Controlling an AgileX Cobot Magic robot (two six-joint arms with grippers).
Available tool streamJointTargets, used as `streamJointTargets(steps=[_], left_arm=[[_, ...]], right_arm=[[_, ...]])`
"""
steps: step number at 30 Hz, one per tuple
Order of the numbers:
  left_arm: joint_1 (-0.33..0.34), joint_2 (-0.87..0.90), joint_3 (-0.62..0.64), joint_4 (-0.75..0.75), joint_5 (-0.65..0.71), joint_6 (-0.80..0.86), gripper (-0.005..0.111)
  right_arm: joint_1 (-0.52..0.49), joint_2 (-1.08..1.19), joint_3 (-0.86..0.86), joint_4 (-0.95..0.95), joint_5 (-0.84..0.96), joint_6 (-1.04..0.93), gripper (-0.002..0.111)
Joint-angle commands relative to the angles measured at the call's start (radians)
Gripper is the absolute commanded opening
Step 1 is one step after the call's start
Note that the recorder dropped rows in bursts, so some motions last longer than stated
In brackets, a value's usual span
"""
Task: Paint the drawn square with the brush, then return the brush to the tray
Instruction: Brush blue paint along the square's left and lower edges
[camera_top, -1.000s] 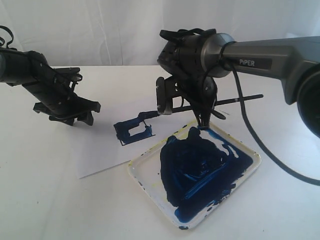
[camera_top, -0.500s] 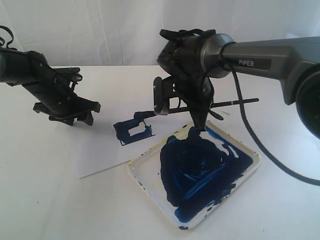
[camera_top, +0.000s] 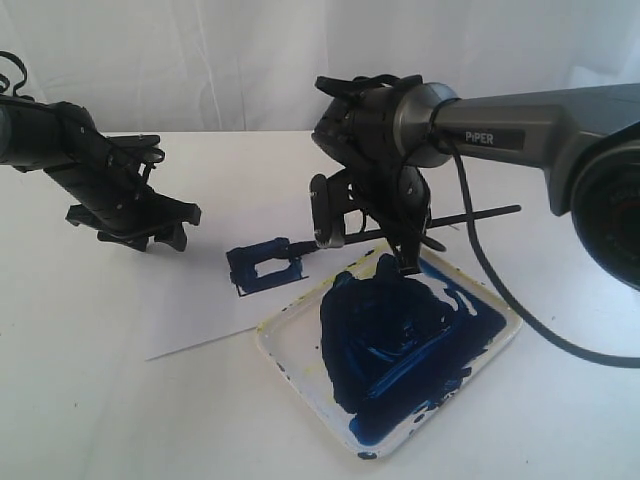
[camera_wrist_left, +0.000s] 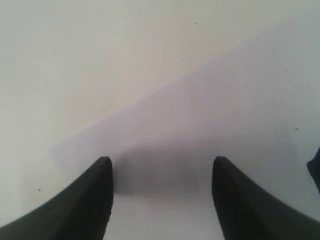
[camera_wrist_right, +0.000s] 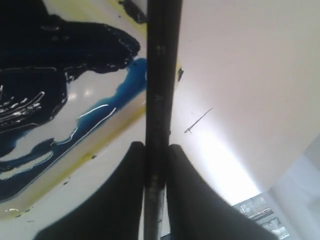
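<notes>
The brush (camera_top: 455, 217) is a thin black stick lying nearly level, and my right gripper (camera_top: 404, 258) is shut on its handle above the tray's far edge. Its blue tip (camera_top: 288, 245) touches the right side of the drawn square (camera_top: 263, 266), whose edges are painted blue around a white centre. In the right wrist view both fingers (camera_wrist_right: 182, 170) of the right gripper (camera_wrist_right: 157, 150) pinch the brush (camera_wrist_right: 161, 75). The tray (camera_top: 290, 368) is smeared with dark blue paint. My left gripper (camera_top: 165, 232) hovers open to the left of the square, its fingertips (camera_wrist_left: 102, 172) apart over white paper.
The white paper sheet (camera_top: 195, 305) lies on the white table, its near edge beside the tray. The tray's yellow-specked rim (camera_wrist_right: 75, 167) shows under the right gripper. A black cable (camera_top: 510, 300) hangs from the right arm past the tray's right side.
My right gripper has dropped a little and turned, sweeping the brush tip down onto the square's right edge. More blue covers the far edge. The paper's near corner has shifted slightly left. The left arm has not moved.
</notes>
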Motion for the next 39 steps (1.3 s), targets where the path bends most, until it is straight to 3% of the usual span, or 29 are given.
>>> streamJointTargets(steps=[1,17,30,39], left_arm=[[0.001,-0.007,0.007,0.000,0.021,-0.008,0.062],[0.001,0.005,0.007,0.000,0.021,-0.008,0.062],[0.001,0.005,0.007,0.000,0.020,-0.008,0.062],[0.001,0.005,0.007,0.000,0.020,-0.008,0.062]], right_arm=[[-0.004,-0.012,-0.007,-0.003,0.037,-0.114,0.000],[-0.004,-0.068,-0.007,0.031,-0.031,-0.172,0.000],[-0.004,-0.043,-0.007,0.100,0.072,-0.294,0.000],[-0.004,-0.037,-0.007,0.078,-0.012,-0.181,0.000]])
